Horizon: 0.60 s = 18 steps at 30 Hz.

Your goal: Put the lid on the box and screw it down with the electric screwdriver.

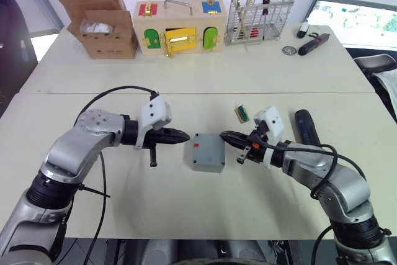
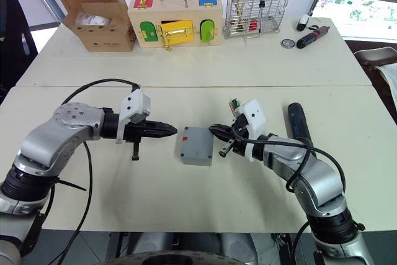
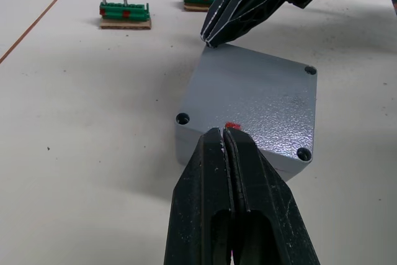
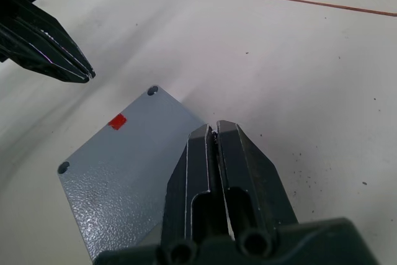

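The small grey box [image 1: 208, 152] sits mid-table. Its top is closed and flat, with corner screw holes and a small red mark, so the lid [image 3: 257, 100] looks seated flush on it. My left gripper [image 1: 187, 135] is shut and empty, its tip at the box's left edge by the red mark. On the opposite side my right gripper [image 1: 223, 135] is also shut and empty, its tip just over the box's far right corner. The electric screwdriver [image 1: 306, 126], a thick black and dark-blue cylinder, lies on the table to the right of my right wrist.
A green terminal block [image 1: 242, 113] lies just behind the right gripper. Along the far edge stand a cardboard box [image 1: 99, 20], a wooden latch box [image 1: 180, 26] and a wire rack [image 1: 259, 17]. A maroon tool [image 1: 313, 43] and a round disc [image 1: 289, 50] lie at far right.
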Motion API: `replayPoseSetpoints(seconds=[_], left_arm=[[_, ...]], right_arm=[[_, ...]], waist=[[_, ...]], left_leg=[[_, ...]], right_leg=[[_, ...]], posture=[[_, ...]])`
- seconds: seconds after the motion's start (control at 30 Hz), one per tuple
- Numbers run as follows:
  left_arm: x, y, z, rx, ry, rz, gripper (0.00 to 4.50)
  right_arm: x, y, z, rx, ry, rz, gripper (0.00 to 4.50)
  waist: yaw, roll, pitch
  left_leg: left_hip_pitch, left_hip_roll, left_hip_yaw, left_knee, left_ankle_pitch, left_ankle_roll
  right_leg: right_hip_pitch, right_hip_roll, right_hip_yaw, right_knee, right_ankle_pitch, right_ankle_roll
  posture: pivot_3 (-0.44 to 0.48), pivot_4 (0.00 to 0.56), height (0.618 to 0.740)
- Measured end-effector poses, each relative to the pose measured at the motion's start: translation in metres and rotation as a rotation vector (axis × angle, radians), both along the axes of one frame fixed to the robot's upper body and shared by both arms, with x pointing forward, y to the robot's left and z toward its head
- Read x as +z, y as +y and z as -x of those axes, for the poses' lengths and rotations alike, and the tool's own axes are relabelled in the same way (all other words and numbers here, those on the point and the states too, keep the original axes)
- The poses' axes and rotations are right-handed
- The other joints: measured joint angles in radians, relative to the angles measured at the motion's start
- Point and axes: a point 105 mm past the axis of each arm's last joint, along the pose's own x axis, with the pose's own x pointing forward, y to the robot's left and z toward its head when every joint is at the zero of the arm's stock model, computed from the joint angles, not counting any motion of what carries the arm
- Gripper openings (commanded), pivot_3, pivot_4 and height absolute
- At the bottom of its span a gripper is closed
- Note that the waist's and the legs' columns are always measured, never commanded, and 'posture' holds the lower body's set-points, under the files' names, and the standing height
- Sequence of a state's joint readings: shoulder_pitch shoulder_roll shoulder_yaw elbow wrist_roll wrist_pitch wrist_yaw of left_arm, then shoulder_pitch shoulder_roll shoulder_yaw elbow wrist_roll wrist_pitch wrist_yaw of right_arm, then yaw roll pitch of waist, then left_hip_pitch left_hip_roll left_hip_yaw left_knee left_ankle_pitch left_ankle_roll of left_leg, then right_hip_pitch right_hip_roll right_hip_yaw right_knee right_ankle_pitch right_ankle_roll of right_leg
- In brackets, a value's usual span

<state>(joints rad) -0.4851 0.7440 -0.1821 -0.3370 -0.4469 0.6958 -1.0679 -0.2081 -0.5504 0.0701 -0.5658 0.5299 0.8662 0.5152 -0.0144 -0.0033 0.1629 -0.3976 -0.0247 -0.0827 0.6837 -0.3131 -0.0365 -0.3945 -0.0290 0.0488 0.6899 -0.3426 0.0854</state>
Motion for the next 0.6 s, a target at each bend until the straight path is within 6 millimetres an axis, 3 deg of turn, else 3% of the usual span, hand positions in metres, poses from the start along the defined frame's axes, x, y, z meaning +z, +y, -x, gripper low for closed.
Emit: replayPoseSetpoints(seconds=[0.07,0.2,0.33,0.47,0.6], left_arm=[[0.0,0.0,0.0,0.0,-0.001,0.0,0.0],[0.0,0.0,0.0,-0.001,0.0,0.001,0.0],[0.0,-0.002,0.001,-0.009,0.005,0.012,0.0],[0.006,-0.011,0.005,-0.054,0.03,0.06,0.0],[0.026,-0.022,0.007,-0.152,-0.027,0.08,0.0]], right_arm=[[0.001,-0.001,0.0,0.001,-0.007,0.005,1.22],[0.004,-0.004,-0.001,0.0,-0.031,0.011,3.16],[0.013,-0.01,0.0,-0.006,-0.055,0.017,4.3],[0.046,-0.034,-0.005,-0.075,-0.084,-0.031,4.48],[0.082,-0.087,0.0,-0.171,-0.012,0.028,4.48]], waist=[[0.0,0.0,0.0],[0.0,0.0,0.0],[0.001,0.0,0.0],[0.003,0.0,0.0],[0.008,0.0,0.0]], left_leg=[[0.0,0.0,0.0,0.0,0.0,0.0],[0.0,0.0,0.0,0.0,0.0,0.0],[0.0,0.0,0.0,0.0,0.0,0.0],[0.0,0.0,0.0,0.0,0.0,0.0],[-0.001,-0.001,0.0,0.0,0.0,0.001]], right_leg=[[0.0,0.0,0.0,0.0,0.0,0.0],[0.0,0.0,0.0,0.0,0.0,0.0],[0.0,0.0,0.0,0.0,0.0,0.0],[0.0,0.0,0.0,0.0,0.0,0.0],[0.002,-0.001,-0.001,-0.002,0.0,0.0]], posture=[[0.0,0.15,0.74],[0.0,0.15,0.74],[0.0,0.15,0.74],[0.0,0.15,0.74],[0.0,0.15,0.74]])
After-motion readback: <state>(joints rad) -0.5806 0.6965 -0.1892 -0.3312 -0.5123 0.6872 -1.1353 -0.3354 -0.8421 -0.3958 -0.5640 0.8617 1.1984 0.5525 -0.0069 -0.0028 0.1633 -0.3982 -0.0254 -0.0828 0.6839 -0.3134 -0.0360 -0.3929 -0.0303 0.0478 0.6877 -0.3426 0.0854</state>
